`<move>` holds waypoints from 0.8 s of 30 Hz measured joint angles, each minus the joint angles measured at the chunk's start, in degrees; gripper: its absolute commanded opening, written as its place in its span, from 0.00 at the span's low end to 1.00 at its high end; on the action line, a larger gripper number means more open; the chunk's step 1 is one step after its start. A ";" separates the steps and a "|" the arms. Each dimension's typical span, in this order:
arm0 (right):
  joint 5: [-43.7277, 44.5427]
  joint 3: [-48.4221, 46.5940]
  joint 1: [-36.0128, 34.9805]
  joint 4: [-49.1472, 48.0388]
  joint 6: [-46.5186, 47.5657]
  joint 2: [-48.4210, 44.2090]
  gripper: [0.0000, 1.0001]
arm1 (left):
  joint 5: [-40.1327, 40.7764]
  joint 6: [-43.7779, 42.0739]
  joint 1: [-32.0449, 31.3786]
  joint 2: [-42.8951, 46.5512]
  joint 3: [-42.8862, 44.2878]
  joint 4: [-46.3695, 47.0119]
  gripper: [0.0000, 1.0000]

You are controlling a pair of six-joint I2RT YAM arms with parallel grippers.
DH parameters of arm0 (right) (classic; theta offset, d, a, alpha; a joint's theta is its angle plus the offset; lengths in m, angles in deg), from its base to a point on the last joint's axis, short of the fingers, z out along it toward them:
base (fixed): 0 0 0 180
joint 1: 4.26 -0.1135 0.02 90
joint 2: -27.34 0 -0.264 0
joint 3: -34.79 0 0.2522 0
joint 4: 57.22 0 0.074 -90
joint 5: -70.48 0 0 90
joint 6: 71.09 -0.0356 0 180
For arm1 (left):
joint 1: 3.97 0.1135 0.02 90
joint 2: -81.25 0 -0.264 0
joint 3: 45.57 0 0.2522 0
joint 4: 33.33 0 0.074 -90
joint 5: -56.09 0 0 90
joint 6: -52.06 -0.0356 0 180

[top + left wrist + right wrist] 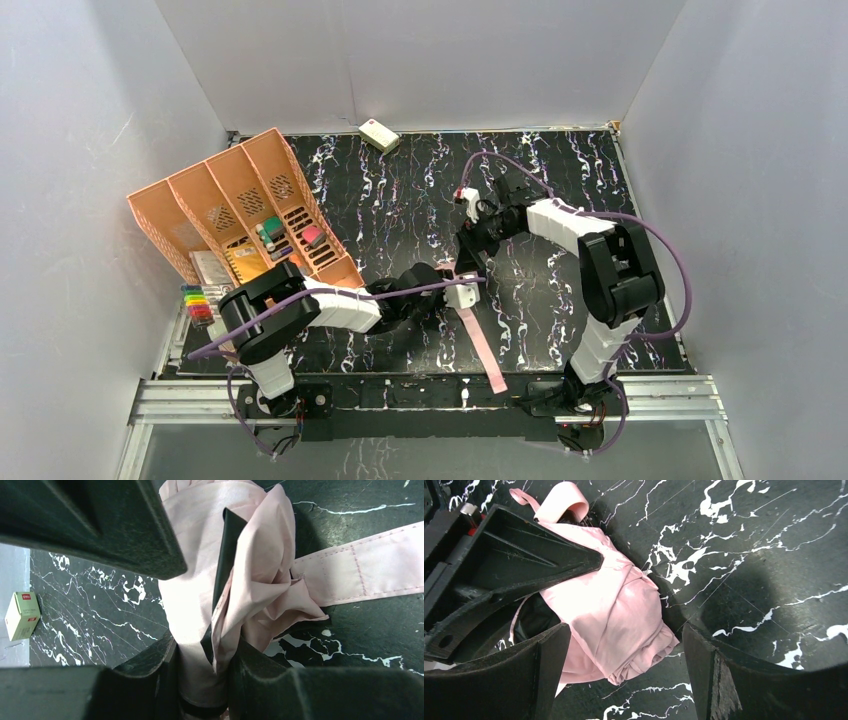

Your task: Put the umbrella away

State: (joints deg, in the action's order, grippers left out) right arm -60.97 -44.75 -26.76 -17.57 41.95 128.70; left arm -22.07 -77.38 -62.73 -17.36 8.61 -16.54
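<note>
umbrella cloth was thin, creased, satin-shiny pink with a black side | strap was matt pink stitched cloth | table was smooth, glossy black, white-veined | right gripper fingers were matt black grainy plastic | box at left edge looked like cream card

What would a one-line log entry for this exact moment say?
task: put away umbrella | left hand: shut on umbrella | right hand: open, straddling bunched fabric | strap: loose on table
</note>
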 measured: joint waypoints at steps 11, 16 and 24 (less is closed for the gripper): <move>0.39 -3.10 -1.99 4.26 3.72 5.53 0.70 | 1.05 -0.81 -0.55 -0.33 -0.44 1.01 0.00; 2.10 -3.45 -3.37 5.51 3.02 5.51 0.52 | 1.20 -0.57 -0.61 -0.26 -0.42 0.92 0.17; 6.78 -0.42 -5.60 2.32 1.25 2.23 0.44 | 0.85 3.54 -0.24 1.25 -0.52 -1.05 0.63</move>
State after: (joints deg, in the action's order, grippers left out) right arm -54.20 -45.16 -32.36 -15.25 43.20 130.93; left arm -21.22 -73.84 -62.97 -16.12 8.09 -17.59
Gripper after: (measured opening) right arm 0.533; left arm 0.517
